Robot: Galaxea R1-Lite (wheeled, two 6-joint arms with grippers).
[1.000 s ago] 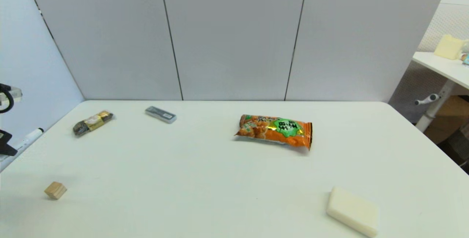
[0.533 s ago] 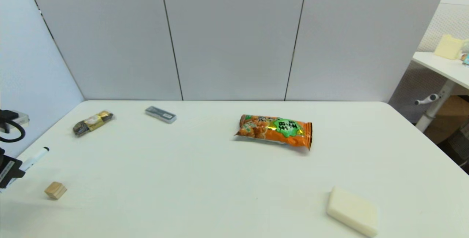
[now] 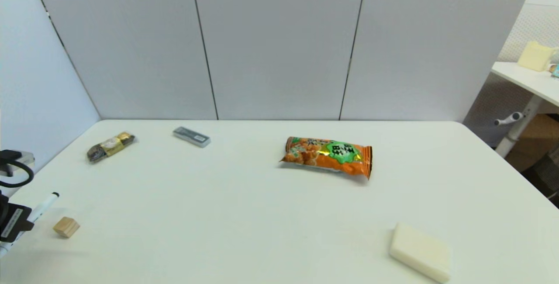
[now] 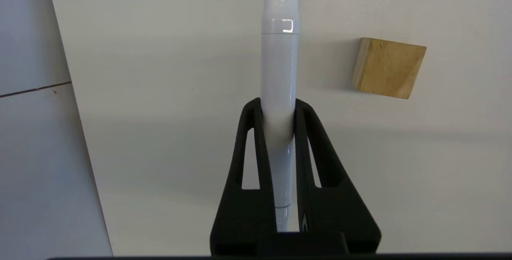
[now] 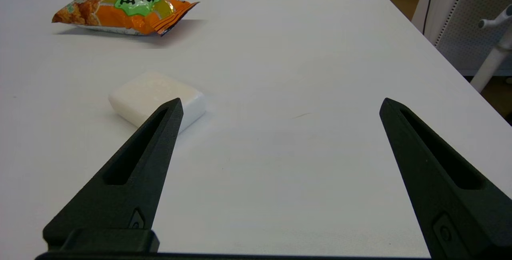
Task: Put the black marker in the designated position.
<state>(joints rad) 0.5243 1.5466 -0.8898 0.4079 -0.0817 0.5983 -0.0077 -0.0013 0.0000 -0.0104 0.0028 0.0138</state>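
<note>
Clamping the black marker across its white barrel, the left gripper sits at the table's left edge, near the robot, with both black fingers pressed against the pen's sides. In the head view only a sliver of this gripper shows at the frame's left border, and the marker juts from it over the white table, one black tip visible while its near end is cut off by the frame. The wrist view cuts off the marker's far end and never shows the black tips; whether the pen touches the tabletop cannot be told. A small wooden cube lies just beside the marker, apart from it, and appears in the left wrist view too. The right gripper hovers low over the table's right near side with its fingers spread wide, holding nothing; it is out of the head view. A white block is partly hidden behind one of its fingers. Farther back lie an orange snack bag, a grey case and a small wrapped bar, whose print is too small to read.
</note>
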